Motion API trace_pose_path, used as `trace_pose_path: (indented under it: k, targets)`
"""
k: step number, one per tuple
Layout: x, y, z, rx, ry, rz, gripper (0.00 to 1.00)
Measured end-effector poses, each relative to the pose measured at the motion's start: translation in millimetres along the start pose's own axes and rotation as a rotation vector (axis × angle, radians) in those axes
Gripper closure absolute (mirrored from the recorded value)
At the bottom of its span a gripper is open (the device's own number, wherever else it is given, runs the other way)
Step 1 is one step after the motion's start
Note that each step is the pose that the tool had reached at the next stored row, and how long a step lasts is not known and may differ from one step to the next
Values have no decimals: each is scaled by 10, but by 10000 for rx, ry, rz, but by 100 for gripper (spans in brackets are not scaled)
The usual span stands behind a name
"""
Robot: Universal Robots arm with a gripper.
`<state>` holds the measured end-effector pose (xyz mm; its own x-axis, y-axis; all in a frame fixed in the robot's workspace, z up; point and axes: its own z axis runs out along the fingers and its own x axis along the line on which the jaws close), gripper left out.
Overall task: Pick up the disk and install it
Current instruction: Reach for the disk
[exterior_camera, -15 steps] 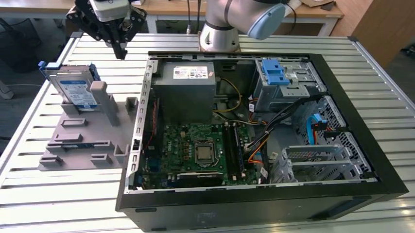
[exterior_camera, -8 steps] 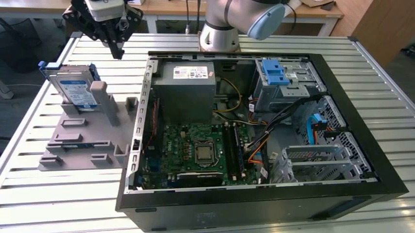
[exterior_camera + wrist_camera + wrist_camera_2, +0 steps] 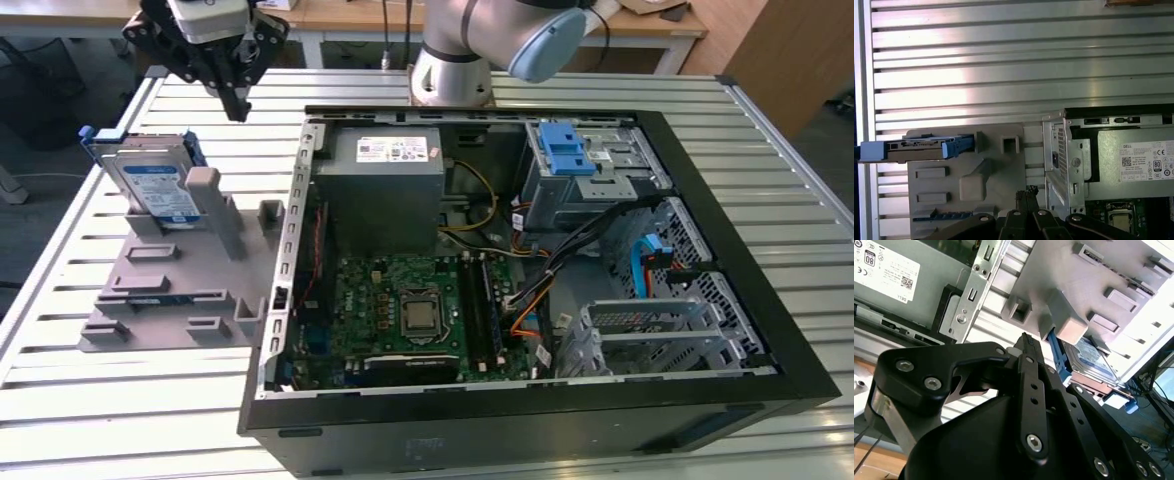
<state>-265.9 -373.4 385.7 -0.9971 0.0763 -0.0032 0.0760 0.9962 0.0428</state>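
The disk (image 3: 155, 186) stands on edge in a slot of the grey holder plate (image 3: 167, 295) at the exterior view's left; it is silver with a white-and-blue label and blue rails. My gripper (image 3: 239, 108) hangs above the table behind the holder, a little toward the open computer case, with its fingers together and nothing between them. In the first wrist view the disk (image 3: 919, 148) appears edge-on, apart from my gripper (image 3: 1026, 192). In the second wrist view the gripper (image 3: 1026, 340) points toward the holder, and the disk (image 3: 1093, 358) lies beyond it.
An open computer case (image 3: 534, 420) lies on the slatted metal table (image 3: 120, 420) at the exterior view's right. Inside are a grey power supply box (image 3: 387, 185), a motherboard (image 3: 414, 310), loose cables and a grey drive cage with blue tabs (image 3: 581, 160).
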Motion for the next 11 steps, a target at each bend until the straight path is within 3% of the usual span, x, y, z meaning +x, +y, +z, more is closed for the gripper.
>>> trace_pose_path:
  k: [11]
  targets:
    - [156, 50, 4, -1, -1, 0, 89]
